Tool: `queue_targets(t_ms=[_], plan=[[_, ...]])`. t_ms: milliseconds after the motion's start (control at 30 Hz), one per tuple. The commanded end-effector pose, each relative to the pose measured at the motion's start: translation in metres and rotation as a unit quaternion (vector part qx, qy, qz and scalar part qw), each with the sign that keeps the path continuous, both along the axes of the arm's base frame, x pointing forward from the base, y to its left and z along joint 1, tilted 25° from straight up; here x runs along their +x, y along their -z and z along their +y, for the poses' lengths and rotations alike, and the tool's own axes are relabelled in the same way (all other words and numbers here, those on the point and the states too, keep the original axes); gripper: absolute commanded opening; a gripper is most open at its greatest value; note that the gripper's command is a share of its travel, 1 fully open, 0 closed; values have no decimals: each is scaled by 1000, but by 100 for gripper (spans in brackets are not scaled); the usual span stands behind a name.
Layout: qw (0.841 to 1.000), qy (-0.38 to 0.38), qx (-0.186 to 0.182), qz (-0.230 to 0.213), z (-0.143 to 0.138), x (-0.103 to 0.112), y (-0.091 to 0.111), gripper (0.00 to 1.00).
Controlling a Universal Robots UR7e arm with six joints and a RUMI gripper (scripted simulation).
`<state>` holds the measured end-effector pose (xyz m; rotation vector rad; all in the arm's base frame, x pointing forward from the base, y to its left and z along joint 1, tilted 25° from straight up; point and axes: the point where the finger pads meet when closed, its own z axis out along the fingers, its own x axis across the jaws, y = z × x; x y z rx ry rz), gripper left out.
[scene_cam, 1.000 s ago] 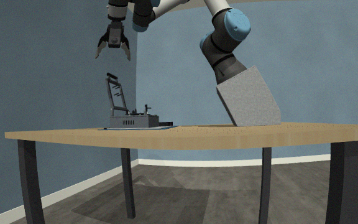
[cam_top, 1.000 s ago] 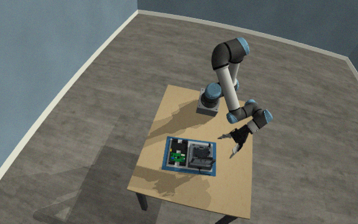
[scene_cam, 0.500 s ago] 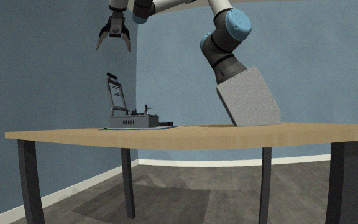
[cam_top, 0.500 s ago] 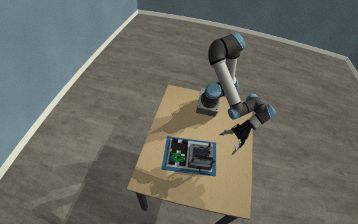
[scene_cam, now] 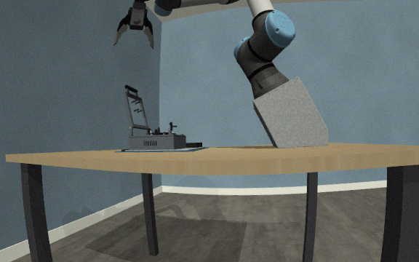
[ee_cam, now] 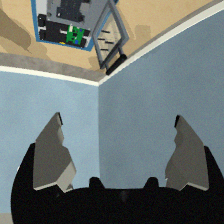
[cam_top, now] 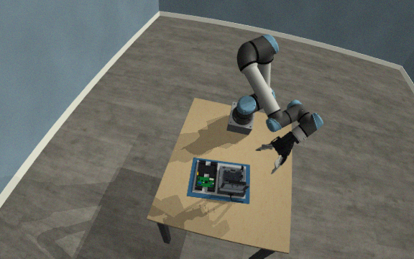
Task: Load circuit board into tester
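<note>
The green circuit board (cam_top: 205,181) (ee_cam: 75,35) lies in the black tray (cam_top: 202,167) (scene_cam: 195,145), component side up. A small pale part, perhaps its white connector, shows at its upper right edge in the top view. The grey tester (cam_top: 222,178) (scene_cam: 158,143) stands beside the tray. Its lid (scene_cam: 129,109) (ee_cam: 119,20) stands open, nearly upright. A black post (scene_cam: 171,125) rises from the tester. The pins are too small to tell. My gripper (cam_top: 265,161) (scene_cam: 134,46) (ee_cam: 119,114) is open and empty, high above the tester's level and off to its right in the top view.
The tray and tester sit on a blue-edged mat (cam_top: 190,187) on the wooden table (cam_top: 264,219) (scene_cam: 231,165). The robot's base (cam_top: 239,129) (scene_cam: 293,116) stands at the table's back in the top view. The raised lid is the tallest part of the tester.
</note>
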<state>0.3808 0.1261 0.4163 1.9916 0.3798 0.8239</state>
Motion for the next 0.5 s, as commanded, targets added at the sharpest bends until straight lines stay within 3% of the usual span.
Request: queue_targets(t_ms=[0, 467], plan=[[1000, 5, 0, 2, 1, -8, -16, 100], [1000, 5, 0, 2, 1, -17, -34, 100]])
